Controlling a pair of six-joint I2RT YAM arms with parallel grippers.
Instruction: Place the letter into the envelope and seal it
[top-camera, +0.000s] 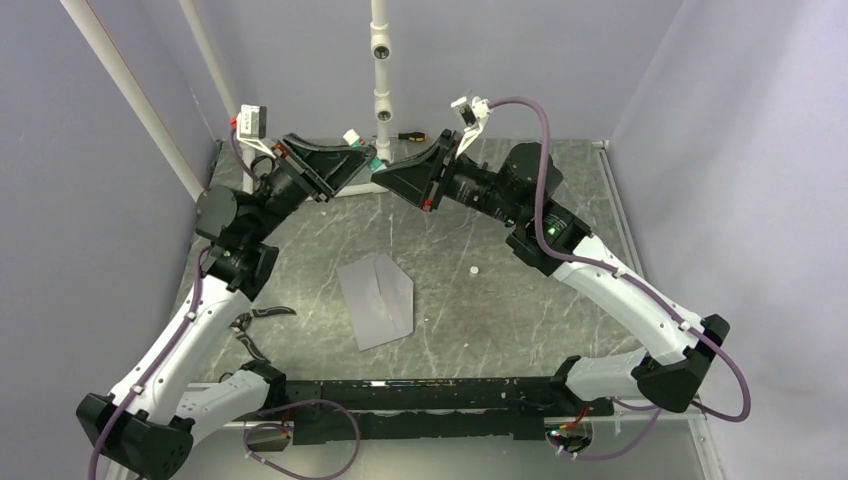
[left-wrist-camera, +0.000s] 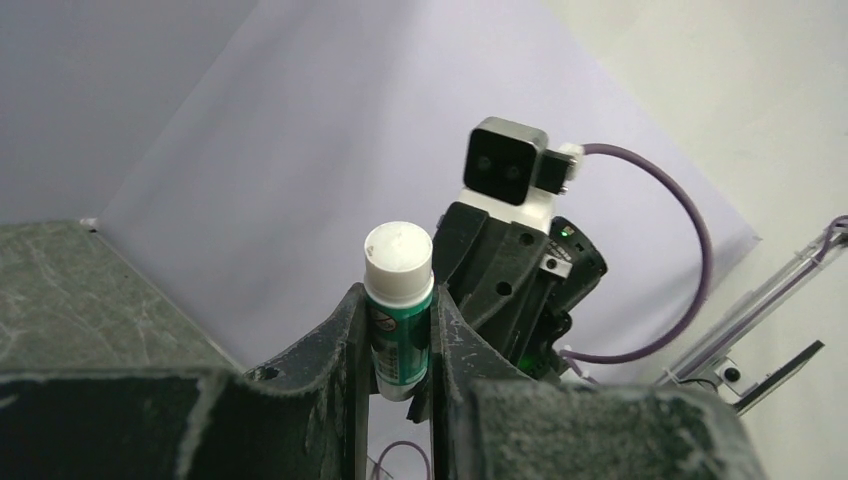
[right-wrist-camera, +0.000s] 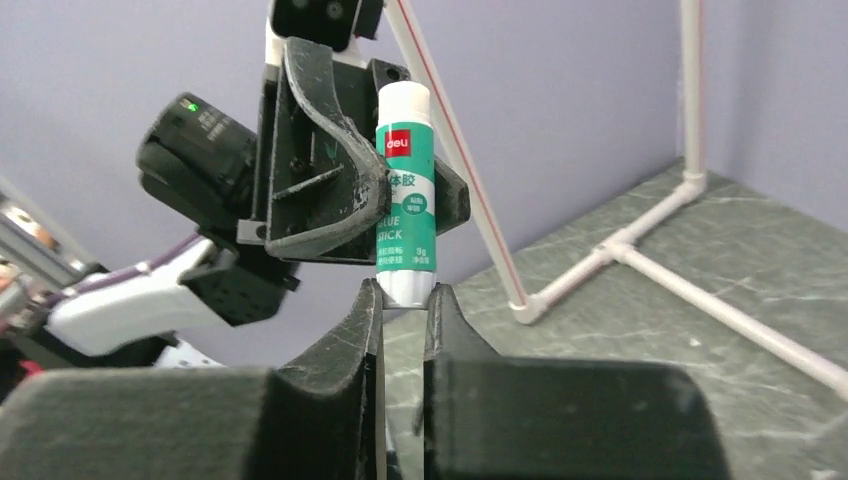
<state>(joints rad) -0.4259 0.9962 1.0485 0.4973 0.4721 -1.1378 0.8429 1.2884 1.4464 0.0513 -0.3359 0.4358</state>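
Nearest the right wrist lens, the right gripper (right-wrist-camera: 403, 293) has its two fingers pressed in on the white lower end of a glue stick (right-wrist-camera: 408, 195), pinching it from 6 o'clock. The left gripper (left-wrist-camera: 398, 296) reaches in from 9 o'clock in that view and is clamped round the green labelled body. The stick is therefore braced at two places in mid-air, high over the far side of the table (top-camera: 480, 320). This two-handed hold reads as a set-up for pulling or twisting one end against the other, either to uncap the stick or to wind the glue out. Which white end is the cap I cannot tell from these angles.

From above, the envelope (top-camera: 378, 298) lies flat near the middle of the table, pale grey with a crease across it. It sits at about 6 o'clock from the meeting grippers, well apart from them and untouched. No tan-orange sheet shows anywhere, so I judge the letter to be already inside. That would leave only gluing the flap and pressing it shut.
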